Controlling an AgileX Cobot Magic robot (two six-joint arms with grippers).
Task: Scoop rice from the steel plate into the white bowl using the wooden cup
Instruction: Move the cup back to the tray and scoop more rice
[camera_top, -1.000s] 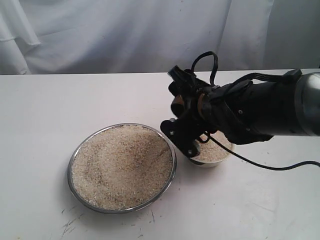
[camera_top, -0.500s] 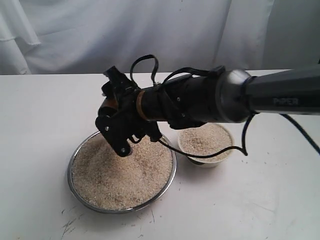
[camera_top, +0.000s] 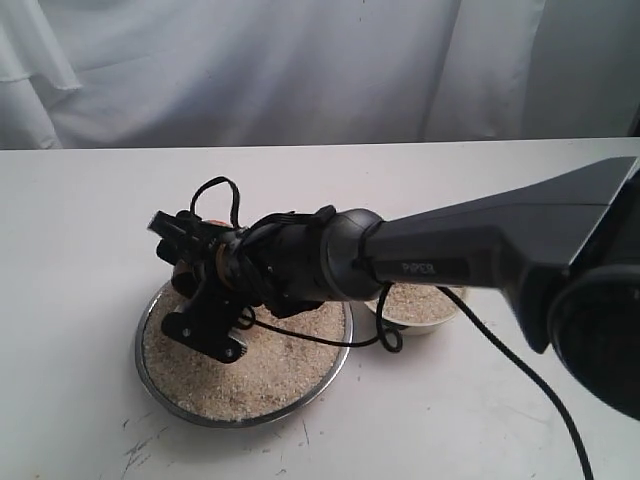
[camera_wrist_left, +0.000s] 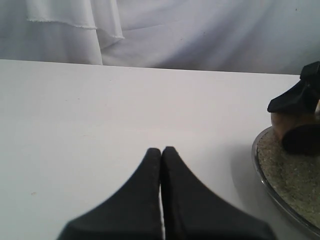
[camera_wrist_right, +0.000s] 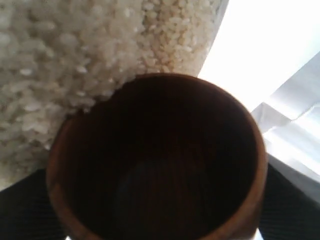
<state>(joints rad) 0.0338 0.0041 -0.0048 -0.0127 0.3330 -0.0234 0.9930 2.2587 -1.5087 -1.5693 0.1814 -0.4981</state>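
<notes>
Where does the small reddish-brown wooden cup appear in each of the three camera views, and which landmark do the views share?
Exterior view: the small reddish-brown wooden cup is left of centre, only partly visible, at the upper-left rim of the round shiny steel plate.
Left wrist view: the cup is at the right edge, over the plate's rim.
Right wrist view: the cup fills the lower part, mouth towards the camera.
Shared landmark: the pale uncooked rice.
</notes>
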